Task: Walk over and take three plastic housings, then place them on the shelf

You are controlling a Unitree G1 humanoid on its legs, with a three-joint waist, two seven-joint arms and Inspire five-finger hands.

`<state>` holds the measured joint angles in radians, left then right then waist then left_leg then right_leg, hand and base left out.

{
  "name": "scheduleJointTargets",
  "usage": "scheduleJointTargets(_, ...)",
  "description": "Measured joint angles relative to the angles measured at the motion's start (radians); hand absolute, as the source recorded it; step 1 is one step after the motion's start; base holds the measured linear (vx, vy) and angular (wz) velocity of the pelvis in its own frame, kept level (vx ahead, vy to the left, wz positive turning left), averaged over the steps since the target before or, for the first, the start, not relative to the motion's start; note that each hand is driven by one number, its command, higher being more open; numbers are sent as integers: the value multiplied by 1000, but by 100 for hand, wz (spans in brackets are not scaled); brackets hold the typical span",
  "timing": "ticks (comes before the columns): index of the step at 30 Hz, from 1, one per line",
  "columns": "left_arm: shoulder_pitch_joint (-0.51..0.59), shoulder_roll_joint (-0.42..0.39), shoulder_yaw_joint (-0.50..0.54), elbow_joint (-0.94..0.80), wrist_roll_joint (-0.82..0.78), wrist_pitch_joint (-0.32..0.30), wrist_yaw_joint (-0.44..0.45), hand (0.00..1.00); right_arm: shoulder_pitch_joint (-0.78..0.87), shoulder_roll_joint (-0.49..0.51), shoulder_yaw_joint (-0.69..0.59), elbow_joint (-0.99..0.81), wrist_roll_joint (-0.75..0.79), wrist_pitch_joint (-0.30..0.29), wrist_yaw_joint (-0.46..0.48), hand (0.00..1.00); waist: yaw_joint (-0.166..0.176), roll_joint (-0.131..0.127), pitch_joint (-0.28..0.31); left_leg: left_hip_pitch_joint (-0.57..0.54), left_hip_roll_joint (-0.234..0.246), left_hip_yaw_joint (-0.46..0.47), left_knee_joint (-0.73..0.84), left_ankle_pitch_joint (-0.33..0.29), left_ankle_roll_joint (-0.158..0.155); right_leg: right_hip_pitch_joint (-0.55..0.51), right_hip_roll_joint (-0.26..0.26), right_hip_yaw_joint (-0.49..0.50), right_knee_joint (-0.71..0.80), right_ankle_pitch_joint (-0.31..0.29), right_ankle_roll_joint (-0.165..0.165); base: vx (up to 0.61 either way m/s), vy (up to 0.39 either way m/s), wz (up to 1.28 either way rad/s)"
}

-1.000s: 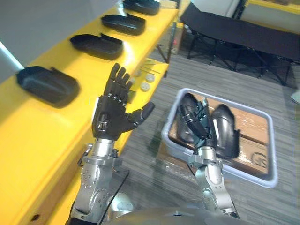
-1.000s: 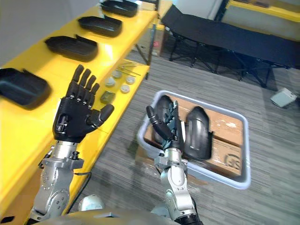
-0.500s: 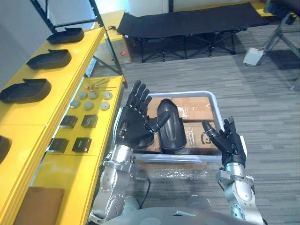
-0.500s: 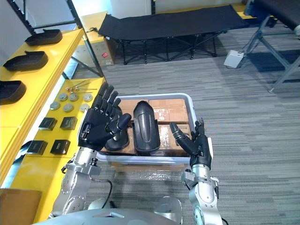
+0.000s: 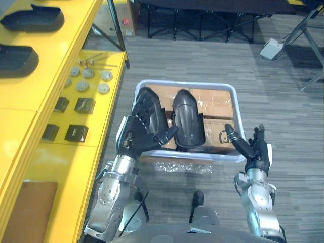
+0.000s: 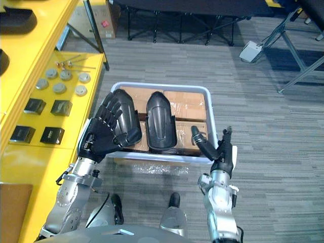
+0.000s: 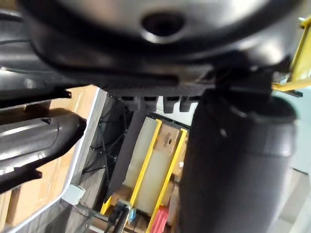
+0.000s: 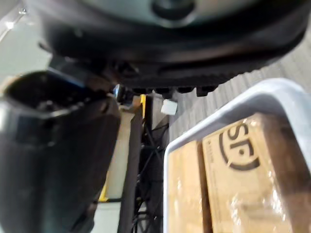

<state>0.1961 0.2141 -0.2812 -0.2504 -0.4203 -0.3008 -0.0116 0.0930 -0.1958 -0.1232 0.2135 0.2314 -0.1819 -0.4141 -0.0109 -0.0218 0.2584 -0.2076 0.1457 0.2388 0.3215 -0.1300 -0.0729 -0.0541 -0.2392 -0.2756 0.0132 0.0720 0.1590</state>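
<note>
Two plastic housings (image 5: 31,16) lie on the yellow shelf (image 5: 55,55) at far left. The left hand (image 5: 140,135), fingers straight and spread, hangs over the pale bin (image 5: 182,83) — two further housings (image 5: 188,119) lie inside on cardboard (image 5: 215,106). The right hand (image 5: 254,150), fingers loosely extended, hovers by the bin's near right corner.

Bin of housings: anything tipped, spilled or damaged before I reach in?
Nothing stands out. In the bin, two housings lie side by side, dome up, on wrapped cardboard boxes. The left hand is open over the left one; right hand open at the near right corner.
</note>
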Motion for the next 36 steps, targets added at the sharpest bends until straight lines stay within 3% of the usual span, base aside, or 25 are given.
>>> scheduleJointTargets(5, -45, -2, 8, -2, 1, 0, -1, 100, -229, -114, -30, 139, 1, 10, -110, 100, 39, 2, 81, -70, 2, -33, 7, 31, -2, -38, 13, -28, -22, 36, -16, -109, -15, 15)
scheduleJointTargets(9, -46, 0, 26, -3, 8, 0, -1, 100, -331, -193, -32, 169, 0, 42, -109, 100, 55, -4, 104, -101, 2, -57, 6, 48, -1, -51, 19, -50, -26, 41, -21, -67, -28, 17)
scheduleJointTargets(13, -53, 11, 50, -3, 8, -1, -4, 100, -434, -284, -27, 294, -22, 79, -63, 100, 87, -5, 138, -115, 0, -74, 12, 50, 1, -49, 20, -61, -26, 41, -21, -22, 0, 10)
scheduleJointTargets(19, -70, 24, 68, -2, 8, -2, -9, 100, -564, -364, 36, 467, -44, 139, 30, 100, 107, -10, 171, -142, -4, -106, 24, 52, 4, -50, 23, -90, -25, 41, -21, -23, 2, 15)
scheduleJointTargets(29, -71, 21, 84, 17, 8, -5, -18, 100, -743, -486, 193, 601, -149, 154, 212, 100, 133, -1, 204, -172, -15, -131, 20, 66, 9, -67, 18, -112, -14, 42, -21, -29, 11, 8)
scheduleJointTargets(36, -66, 21, 99, 17, 8, -6, -21, 100, -748, -509, 252, 599, -225, 156, 297, 100, 148, -1, 208, -186, -25, -155, -1, 88, 10, -72, 16, -138, -13, 42, -21, -23, 5, 12)
